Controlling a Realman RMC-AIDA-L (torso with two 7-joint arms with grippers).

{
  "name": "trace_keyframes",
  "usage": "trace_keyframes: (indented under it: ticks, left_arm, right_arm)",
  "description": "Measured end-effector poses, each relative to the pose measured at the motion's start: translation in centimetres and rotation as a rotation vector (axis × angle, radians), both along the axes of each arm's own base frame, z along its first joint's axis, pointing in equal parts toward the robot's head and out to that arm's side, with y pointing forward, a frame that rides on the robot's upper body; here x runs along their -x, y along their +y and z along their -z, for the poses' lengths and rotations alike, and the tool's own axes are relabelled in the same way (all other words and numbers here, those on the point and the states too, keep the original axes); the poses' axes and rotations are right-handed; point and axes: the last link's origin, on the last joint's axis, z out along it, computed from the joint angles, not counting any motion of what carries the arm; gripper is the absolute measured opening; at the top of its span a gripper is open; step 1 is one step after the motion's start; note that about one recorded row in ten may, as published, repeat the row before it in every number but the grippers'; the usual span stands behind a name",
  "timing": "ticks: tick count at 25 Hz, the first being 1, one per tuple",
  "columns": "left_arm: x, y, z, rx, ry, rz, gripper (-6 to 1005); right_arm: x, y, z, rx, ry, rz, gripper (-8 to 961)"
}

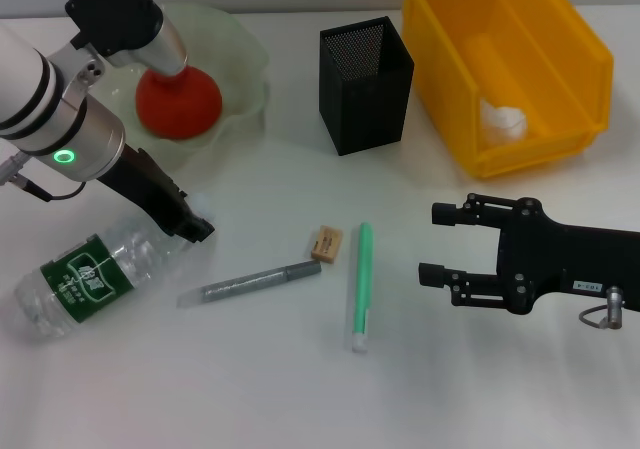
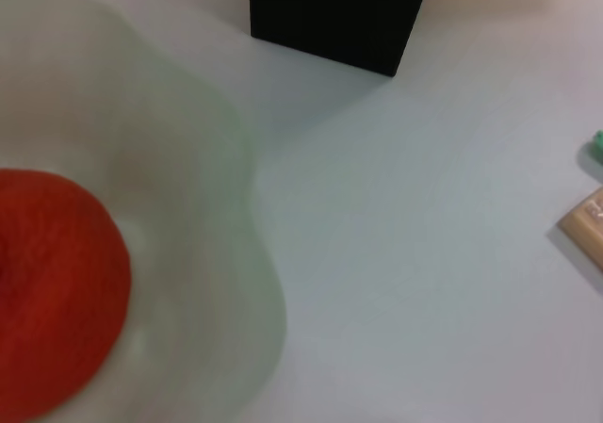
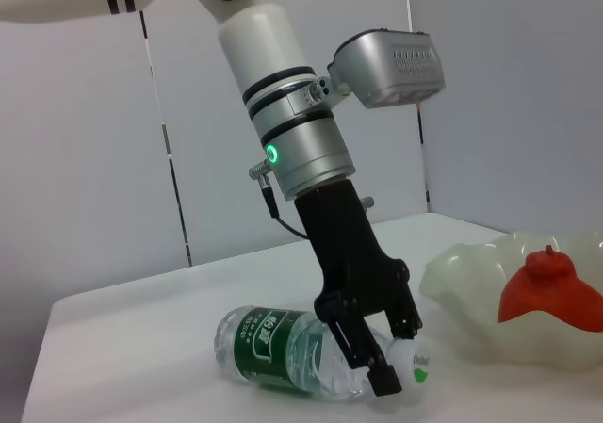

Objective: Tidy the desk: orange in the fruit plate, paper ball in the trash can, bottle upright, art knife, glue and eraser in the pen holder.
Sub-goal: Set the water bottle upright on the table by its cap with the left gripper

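On the left side of a white desk, a clear water bottle [image 1: 85, 277] lies on its side, its cap end pointing toward the middle. The left gripper [image 1: 195, 228] reaches down over the bottle's neck, one finger on each side of it just behind the white cap [image 3: 412, 364]; the fingers look closed on the neck, though how firmly is hard to judge. Just beyond, at the far left, an orange [image 1: 177, 102] already sits in the pale green fruit plate [image 1: 245, 64]. At the far right, a paper ball [image 1: 502, 119] rests inside the yellow trash can [image 1: 560, 59]. Between them stands the black mesh pen holder [image 1: 366, 84], with nothing visible in it.

Near the middle of the desk lie three small things well apart from the holder: a grey art knife [image 1: 250, 283], a tan eraser [image 1: 326, 243] just beside its tip, and a green glue stick [image 1: 361, 285] to the right. The right gripper [image 1: 432, 243] hovers just right of the glue stick, jaws spread and holding nothing.

Standing the bottle up appears to be the step in hand. The next move calls for lifting the neck while swinging the base down until the bottle stands on the desk, then letting go. After that, the three small things remain for the holder.
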Motion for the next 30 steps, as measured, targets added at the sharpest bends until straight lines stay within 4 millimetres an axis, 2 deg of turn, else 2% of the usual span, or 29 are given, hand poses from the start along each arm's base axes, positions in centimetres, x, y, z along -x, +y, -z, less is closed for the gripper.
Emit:
trace_keyframes:
  ticks: [9,10,14,15,30]
  left_arm:
    - [-0.9,-0.2,-0.8,0.009,-0.078,0.008,447]
    - [-1.3,-0.4,-1.4,0.022,-0.134,0.02,447]
    - [-1.4,-0.4,-1.6,0.027,-0.155,0.025,447]
    - [-1.7,-0.6,-2.4,0.028,-0.2,0.047,447]
    - [-2.7,-1.3,-4.7,-0.015,-0.303,0.128,445]
  right_arm:
    - [0.0,-0.2,0.1,0.001,0.003,0.001,735]
    - [-0.1,-0.2,0.2,0.002,0.005,0.001,735]
    - [0.0,-0.2,0.3,0.001,0.007,0.0,734]
    - [0.0,-0.2,0.2,0.0,0.006,-0.001,734]
    - [0.0,-0.1,0.2,-0.001,0.006,-0.004,735]
